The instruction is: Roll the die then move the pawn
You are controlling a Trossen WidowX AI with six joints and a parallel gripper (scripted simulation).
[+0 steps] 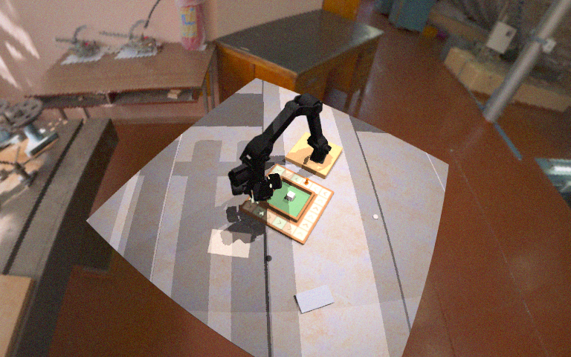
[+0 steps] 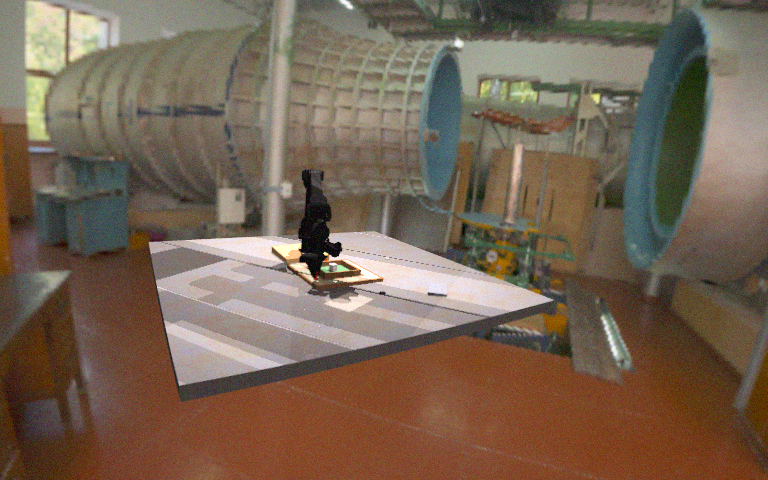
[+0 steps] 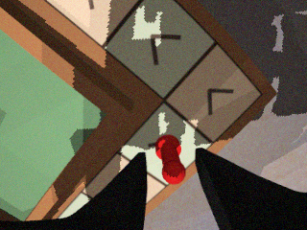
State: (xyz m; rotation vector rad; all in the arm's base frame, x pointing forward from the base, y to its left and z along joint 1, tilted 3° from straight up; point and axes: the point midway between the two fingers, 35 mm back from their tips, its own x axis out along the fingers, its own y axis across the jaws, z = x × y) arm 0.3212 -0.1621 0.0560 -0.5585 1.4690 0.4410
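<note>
From above, a black arm [image 1: 262,148] bends over a square game board [image 1: 317,216] [image 2: 373,279] [image 3: 198,11], its claw [image 3: 171,156] end covering one corner. In the board's middle a green tray [image 1: 290,206] [image 2: 346,270] [image 3: 43,129] holds a white die [image 1: 290,195] [image 2: 333,266]; I cannot read its pips. An orange pawn [image 1: 306,181] stands on the track, on the side near a yellow block [image 1: 334,153] [image 2: 281,252]. From across the room, the arm reaches down to the board's near edge, with a speck of red below it, and the die sits inside the tray. Close up at the wrist, the red pawn [image 3: 170,158] is on a pale square, one short of the corner square, between the claw's two fingers. They are parted, with a gap showing on either side of it, and clamp nothing. The die seems already rolled, so the step in hand looks like letting the pawn go. Next, I judge, the claw should rise straight up, without brushing the pawn, and draw away from everything.
</note>
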